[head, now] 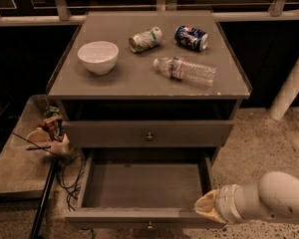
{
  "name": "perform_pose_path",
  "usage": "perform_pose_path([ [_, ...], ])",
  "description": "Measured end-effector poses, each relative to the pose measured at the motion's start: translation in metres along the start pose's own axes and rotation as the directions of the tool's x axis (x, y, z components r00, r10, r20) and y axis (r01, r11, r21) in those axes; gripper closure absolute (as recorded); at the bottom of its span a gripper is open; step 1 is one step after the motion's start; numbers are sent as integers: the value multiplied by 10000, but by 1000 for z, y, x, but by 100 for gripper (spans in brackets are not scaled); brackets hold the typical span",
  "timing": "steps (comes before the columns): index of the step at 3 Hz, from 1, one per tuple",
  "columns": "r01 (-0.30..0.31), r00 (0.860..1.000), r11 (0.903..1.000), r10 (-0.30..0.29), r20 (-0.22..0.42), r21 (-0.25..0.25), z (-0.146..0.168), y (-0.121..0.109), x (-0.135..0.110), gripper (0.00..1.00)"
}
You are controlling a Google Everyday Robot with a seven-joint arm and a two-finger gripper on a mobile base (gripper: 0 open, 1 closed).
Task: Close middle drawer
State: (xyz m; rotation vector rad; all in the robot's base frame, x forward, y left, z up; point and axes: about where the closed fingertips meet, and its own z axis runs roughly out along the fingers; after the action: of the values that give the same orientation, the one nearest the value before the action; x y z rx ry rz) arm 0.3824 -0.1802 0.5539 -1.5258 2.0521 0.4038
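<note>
— Position of the middle drawer (142,185) was to be stated for the camera view, the only one supplied.

— It was seen pulled well out below the front edge of the counter (139,78). Its low front and small knob (149,226) were carried far forward of that edge. The top drawer (114,133) was seen shut just under the counter.

— And the gripper (207,210)?

— It was seen low, below the counter's front right corner, at the right end of the drawer's front. Contact could not be settled. It was closed.

— What risk was judged?

— A push applied so far to the right could skew the drawer on its runners and jam it. The gripper could also be slid off the corner and past the drawer's side.

— Orientation?

— The long axis was laid parallel to the counter's front edge. The front was faced away from the counter, so travel toward the back edge was judged necessary.
</note>
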Motion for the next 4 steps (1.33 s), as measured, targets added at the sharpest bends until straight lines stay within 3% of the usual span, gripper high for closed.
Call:
perform_pose_path([
  [4,-596,9978,9946,567,-358,-850,108,60,54,100],
])
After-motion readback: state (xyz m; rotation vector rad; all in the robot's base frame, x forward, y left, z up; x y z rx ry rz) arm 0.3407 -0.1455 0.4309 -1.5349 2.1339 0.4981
